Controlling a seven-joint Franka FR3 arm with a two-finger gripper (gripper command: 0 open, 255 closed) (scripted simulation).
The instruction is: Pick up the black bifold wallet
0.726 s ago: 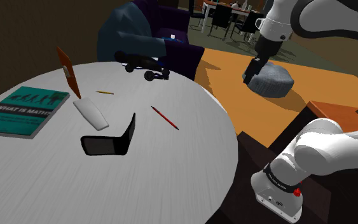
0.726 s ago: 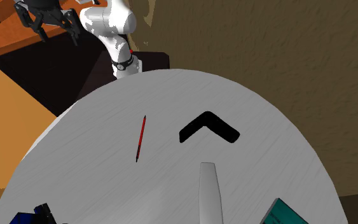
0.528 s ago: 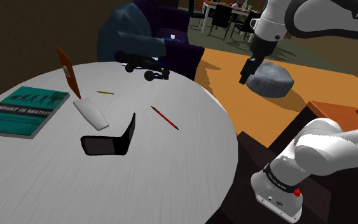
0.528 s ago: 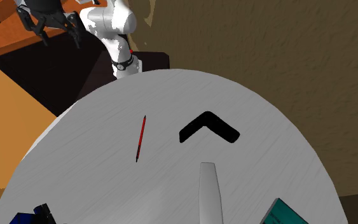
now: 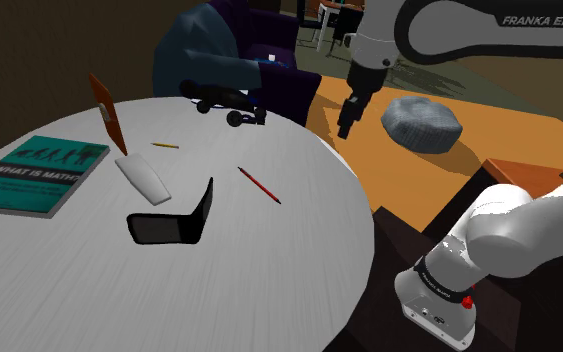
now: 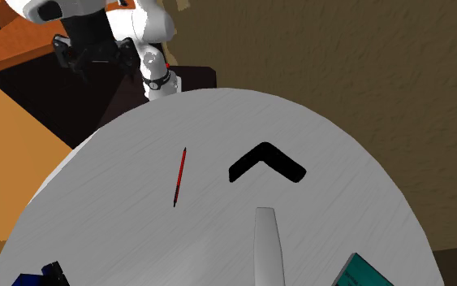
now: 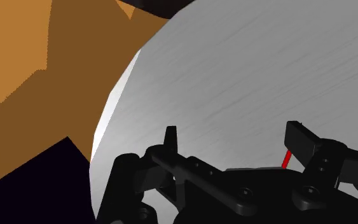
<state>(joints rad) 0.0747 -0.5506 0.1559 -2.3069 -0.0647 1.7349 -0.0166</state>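
Black wallet [image 5: 174,222] sits half-open near ctr of round grey counter [image 5: 269,290], both flaps standing up; from above it reads as a chevron. Red pencil [image 5: 259,185] lies near it, on the claw's side. Claw [image 5: 346,125] hangs in air by counter's rim, well apart from wallet, fingers [image 7: 170,137] spread wide w/ nothing btw them.

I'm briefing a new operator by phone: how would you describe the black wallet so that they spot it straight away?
Look at the round grey table. Near its middle, between the thin red pencil and the white oblong piece, sits the wallet. Unlike those flat neighbours, it is black and stands half open, its two flaps meeting at an angle like a chevron.
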